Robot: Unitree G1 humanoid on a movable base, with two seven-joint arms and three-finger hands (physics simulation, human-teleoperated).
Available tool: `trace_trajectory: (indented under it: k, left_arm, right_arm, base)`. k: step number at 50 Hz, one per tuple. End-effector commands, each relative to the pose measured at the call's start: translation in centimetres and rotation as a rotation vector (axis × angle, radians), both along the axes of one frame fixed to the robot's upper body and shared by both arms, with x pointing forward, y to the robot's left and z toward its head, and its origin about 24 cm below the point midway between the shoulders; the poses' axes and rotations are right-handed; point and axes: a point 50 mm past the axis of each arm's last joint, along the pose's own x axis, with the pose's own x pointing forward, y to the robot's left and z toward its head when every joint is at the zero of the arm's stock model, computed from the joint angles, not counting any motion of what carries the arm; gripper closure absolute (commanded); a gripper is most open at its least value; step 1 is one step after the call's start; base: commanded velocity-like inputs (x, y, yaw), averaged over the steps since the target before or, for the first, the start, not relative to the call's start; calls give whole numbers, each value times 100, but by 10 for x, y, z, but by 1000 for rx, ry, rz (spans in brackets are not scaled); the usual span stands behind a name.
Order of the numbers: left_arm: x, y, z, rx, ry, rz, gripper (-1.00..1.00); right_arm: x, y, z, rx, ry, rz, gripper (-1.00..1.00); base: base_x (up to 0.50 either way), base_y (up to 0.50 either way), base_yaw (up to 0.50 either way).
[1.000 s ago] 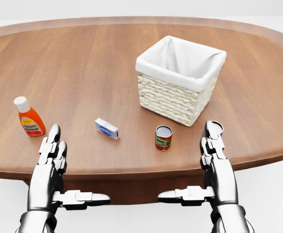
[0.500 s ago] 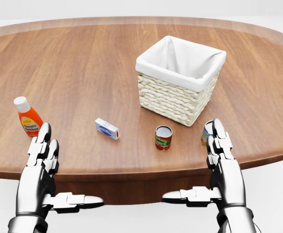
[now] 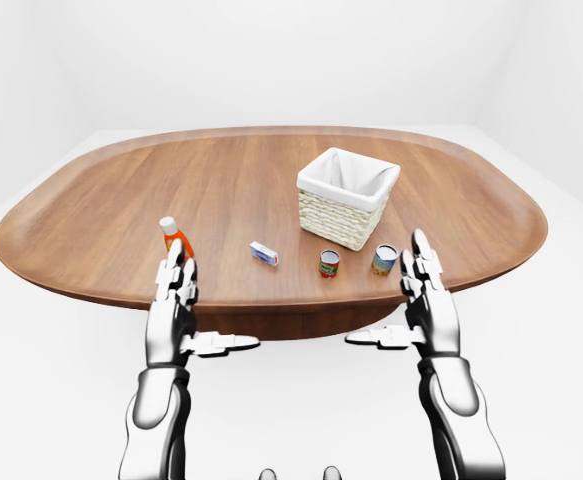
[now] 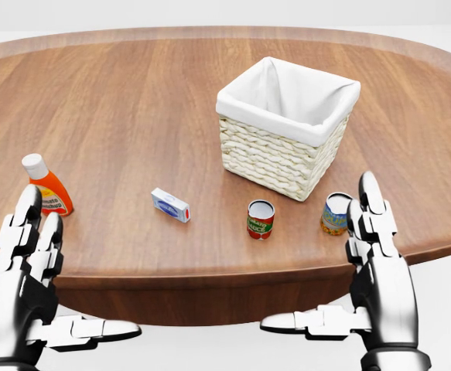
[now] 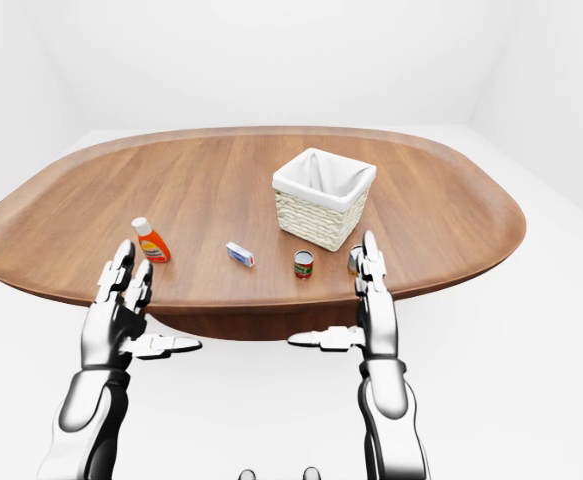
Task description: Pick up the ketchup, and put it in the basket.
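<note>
Both hands have shifted outward since the earlier frames: the left hand (image 4: pixel 25 267) has moved left and lower in the head view, and the right hand (image 4: pixel 376 255) has moved right, uncovering the blue and yellow can (image 4: pixel 336 213) it previously hid. Objects on the counter (image 4: pixel 132 100) have not moved.

The ketchup bottle (image 4: pixel 46 185) stands upright near the counter's near left edge, white cap up, orange body with a label. The left hand's fingers (image 4: pixel 29 209) are extended and spread, holding nothing; in the head view their tips lie just beside the bottle's lower left, and contact cannot be determined. Its thumb points right, below the counter edge.

A small white and blue box (image 4: pixel 170 205) lies flat to the right of the bottle. Further right stands a red-labelled can (image 4: pixel 261 219), then the blue and yellow can. The woven basket (image 4: pixel 285 147) with white cloth lining sits just beyond both cans, right of centre.

The right hand's fingers (image 4: pixel 370 202) are extended and spread, empty, just right of the blue and yellow can.
</note>
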Motion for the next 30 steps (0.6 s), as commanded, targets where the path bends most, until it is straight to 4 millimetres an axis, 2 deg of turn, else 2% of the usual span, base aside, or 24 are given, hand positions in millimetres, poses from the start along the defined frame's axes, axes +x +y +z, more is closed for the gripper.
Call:
trace_trajectory:
  k: [1, 14, 30]
  left_arm:
    - [-3, 2, 4, -3, -16, 2, -100]
    - [-4, 2, 5, -6, -27, 4, -100]
    - [-5, 2, 6, -7, -32, 3, -100]
  right_arm:
    - [-4, 1, 5, -8, -22, -5, -100]
    - [-5, -1, 7, 8, -30, -3, -100]
    - [-4, 0, 4, 1, -17, -7, -100]
  base:
    - [0, 0, 0]
    - [0, 0, 0]
    - [0, 50, 0]
